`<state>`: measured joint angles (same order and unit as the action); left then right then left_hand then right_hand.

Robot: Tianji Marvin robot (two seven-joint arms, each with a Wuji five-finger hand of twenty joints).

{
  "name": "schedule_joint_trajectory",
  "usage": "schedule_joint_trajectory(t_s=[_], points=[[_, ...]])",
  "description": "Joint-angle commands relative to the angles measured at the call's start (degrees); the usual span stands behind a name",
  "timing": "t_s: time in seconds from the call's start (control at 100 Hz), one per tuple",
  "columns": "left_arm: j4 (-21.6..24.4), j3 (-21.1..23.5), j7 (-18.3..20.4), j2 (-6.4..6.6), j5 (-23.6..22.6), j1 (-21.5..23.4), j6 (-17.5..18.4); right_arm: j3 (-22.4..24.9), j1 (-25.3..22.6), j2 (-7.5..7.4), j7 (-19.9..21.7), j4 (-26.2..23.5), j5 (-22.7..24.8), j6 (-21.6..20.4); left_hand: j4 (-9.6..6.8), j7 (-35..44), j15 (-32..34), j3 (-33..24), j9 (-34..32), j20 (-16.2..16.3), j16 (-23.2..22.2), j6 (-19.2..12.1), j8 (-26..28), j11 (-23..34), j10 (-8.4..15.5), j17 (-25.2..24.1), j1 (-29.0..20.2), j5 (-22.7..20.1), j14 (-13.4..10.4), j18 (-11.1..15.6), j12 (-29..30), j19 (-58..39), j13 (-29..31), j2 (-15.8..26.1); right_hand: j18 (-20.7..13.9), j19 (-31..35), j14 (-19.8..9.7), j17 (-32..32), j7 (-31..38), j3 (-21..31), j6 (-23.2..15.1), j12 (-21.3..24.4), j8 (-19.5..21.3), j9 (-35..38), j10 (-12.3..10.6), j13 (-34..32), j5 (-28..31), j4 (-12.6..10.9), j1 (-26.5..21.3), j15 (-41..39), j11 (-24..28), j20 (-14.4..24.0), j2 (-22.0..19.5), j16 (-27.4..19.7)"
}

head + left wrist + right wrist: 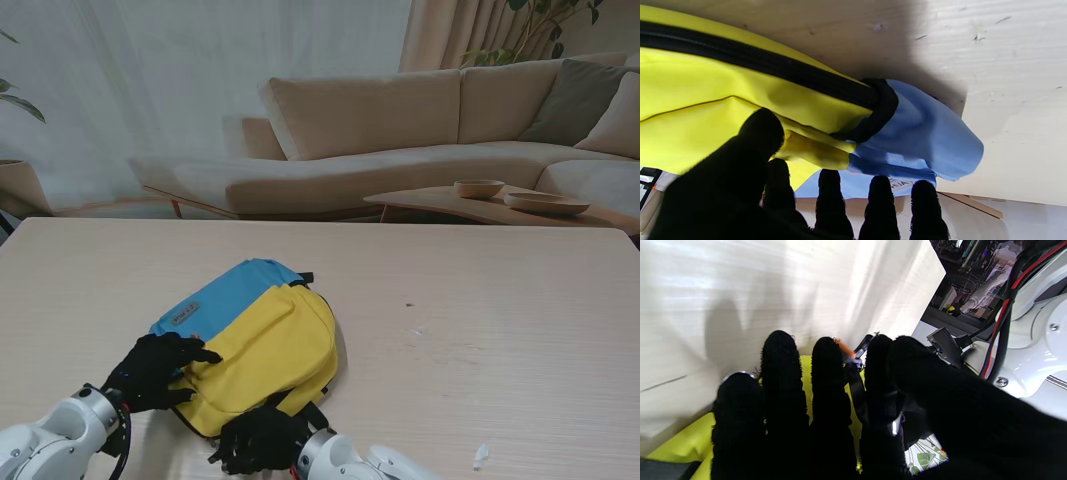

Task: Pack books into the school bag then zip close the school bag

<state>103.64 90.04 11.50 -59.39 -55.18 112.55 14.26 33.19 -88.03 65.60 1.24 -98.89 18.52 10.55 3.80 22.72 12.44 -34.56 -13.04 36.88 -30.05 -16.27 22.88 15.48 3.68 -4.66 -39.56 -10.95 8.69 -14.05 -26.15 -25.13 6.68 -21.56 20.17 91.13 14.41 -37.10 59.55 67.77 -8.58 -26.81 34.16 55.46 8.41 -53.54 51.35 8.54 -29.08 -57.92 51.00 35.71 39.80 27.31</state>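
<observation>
The yellow and blue school bag (270,340) lies flat on the table, left of the middle and near me. My left hand (155,372) sits on its left edge. In the left wrist view the thumb (756,140) presses against a yellow fold of the bag (706,83) beside the shut black zipper (773,66). My right hand (262,440) is at the bag's near edge, fingers curled together. In the right wrist view thumb and forefinger close on a small silvery zipper pull (895,426) beside a black strap (857,390). A leaf-printed surface (923,456) shows under the hand.
The pale wooden table (480,300) stretches to the right of the bag, with a small white scrap (481,455) near its front edge. Beyond the table stand a beige sofa (400,130) and a low table with two bowls (480,188).
</observation>
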Motion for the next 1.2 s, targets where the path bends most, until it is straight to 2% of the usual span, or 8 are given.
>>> schedule_joint_trajectory(t_s=[0.0, 0.13, 0.46, 0.57, 0.65, 0.85, 0.98, 1.19], points=[[-1.4, -0.5, 0.9, 0.04, 0.3, -1.0, 0.5, -0.1, -0.5, -0.01, 1.1, 0.5, 0.1, -0.2, -0.14, -0.6, -1.0, -2.5, 2.3, 0.0, 0.5, -2.5, 0.8, -1.4, 1.8, -0.6, -1.4, 2.3, -1.7, 2.4, 0.5, 2.4, -1.8, -1.8, 0.6, 3.5, 0.5, -0.1, 0.3, -1.0, -1.8, 0.4, -0.3, 1.0, -0.4, -2.1, 2.1, 1.5, -0.6, -0.2, -0.4, 0.1, 0.0, -0.2], [-3.6, -1.5, 1.4, 0.22, 1.7, -2.8, 1.2, 0.1, -0.2, -0.19, 1.6, 1.0, 0.2, 0.1, 0.28, 1.3, -0.8, -3.9, 2.6, 0.1, 0.4, -2.3, 2.4, -2.6, 2.3, -0.8, -2.2, 2.2, -2.6, 3.3, -0.3, 4.3, -3.0, -1.8, 0.5, 3.4, 0.4, 0.0, 0.2, -1.0, -2.0, 0.4, -0.2, 0.9, -0.4, -2.0, 2.1, 1.6, -0.5, -0.2, -0.4, 0.1, 0.0, -0.2], [-4.3, -1.3, 1.4, 0.56, -2.7, -2.8, 1.4, 3.7, -2.0, -2.55, 5.8, -1.0, 2.7, -1.7, 0.06, -0.9, -2.8, -7.0, 3.5, 1.3, 0.4, -2.5, 1.8, -5.4, 4.3, -0.7, -5.7, 2.5, -3.6, 4.7, -2.0, 7.3, -3.5, -3.6, 0.1, 3.7, 0.4, -0.1, 1.5, -0.9, -1.4, -0.1, 1.1, 1.3, -0.6, -2.3, 2.3, 1.2, -0.2, -0.9, 0.7, 0.2, -0.3, 0.2], [-4.5, -1.3, 1.1, 0.58, -3.4, -2.8, 1.3, 5.7, -3.1, -3.74, 8.2, -2.7, 4.3, -2.9, -0.03, -1.0, -2.7, -7.4, 3.5, 1.6, 0.2, -2.5, 1.9, -5.5, 4.6, -0.6, -6.5, 2.4, -3.7, 4.8, -2.3, 7.4, -3.5, -3.7, -0.7, 5.1, -0.2, -1.2, 4.3, -0.4, 0.3, -3.8, 6.5, 1.5, -1.4, -3.4, 2.9, 0.5, 1.1, -6.1, 6.5, 0.5, -0.3, 2.0], [-4.6, -1.4, 1.0, 0.59, -3.8, -2.8, 1.2, 6.7, -3.4, -4.55, 10.1, -3.7, 5.9, -3.7, -0.07, -1.1, -2.7, -7.7, 3.5, 1.7, 0.1, -2.5, 2.0, -5.5, 4.7, -0.6, -6.9, 2.4, -3.7, 4.9, -2.5, 7.5, -3.5, -3.7, -2.2, 7.5, -2.0, -3.1, 7.5, -1.2, 2.1, -10.5, 12.5, 2.1, -2.0, -4.8, 3.9, -0.4, 3.9, -14.4, 13.6, 0.8, -0.8, 4.8], [-4.8, -1.6, 1.0, 0.66, -4.5, -2.9, 1.1, 7.9, -3.7, -5.65, 12.5, -4.7, 8.8, -5.6, -0.11, -1.2, -3.0, -8.0, 3.6, 1.8, 0.0, -2.5, 2.2, -5.8, 5.4, -0.6, -7.2, 2.4, -4.0, 5.1, -2.7, 8.0, -3.6, -3.8, -2.8, 11.8, -5.3, -8.9, 11.6, -4.3, 1.7, -20.9, 26.0, 7.6, -5.5, -9.9, 11.4, -4.0, 10.6, -25.2, 20.2, -0.4, -6.6, 7.5], [-4.6, -1.6, 1.2, 0.70, -5.2, -2.8, 0.8, 8.9, -4.4, -5.99, 13.0, -5.0, 10.0, -7.1, -0.14, -3.1, -3.3, -8.6, 3.7, 1.9, 0.0, -2.6, 1.3, -6.5, 5.7, -0.5, -7.6, 2.5, -4.2, 5.3, -2.9, 8.5, -3.6, -4.3, -2.6, 12.2, -4.9, -9.4, 11.6, -4.7, 0.9, -21.5, 27.5, 8.2, -5.4, -10.3, 12.3, -4.5, 11.2, -25.4, 19.8, -0.5, -7.6, 7.6], [-5.2, -1.8, 1.3, 0.83, -6.5, -2.9, 0.6, 12.9, -6.5, -6.56, 14.5, -5.6, 11.2, -9.9, -0.13, -6.6, -3.9, -9.7, 4.2, 1.9, -0.1, -2.8, 1.4, -7.8, 6.6, -0.3, -8.5, 2.9, -4.6, 5.7, -3.5, 9.2, -3.7, -5.2, -2.2, 11.7, -3.0, -8.5, 9.3, -4.8, 0.2, -20.5, 26.8, 7.8, -4.1, -9.3, 12.1, -3.6, 10.8, -23.0, 16.9, -0.8, -7.8, 6.8]])
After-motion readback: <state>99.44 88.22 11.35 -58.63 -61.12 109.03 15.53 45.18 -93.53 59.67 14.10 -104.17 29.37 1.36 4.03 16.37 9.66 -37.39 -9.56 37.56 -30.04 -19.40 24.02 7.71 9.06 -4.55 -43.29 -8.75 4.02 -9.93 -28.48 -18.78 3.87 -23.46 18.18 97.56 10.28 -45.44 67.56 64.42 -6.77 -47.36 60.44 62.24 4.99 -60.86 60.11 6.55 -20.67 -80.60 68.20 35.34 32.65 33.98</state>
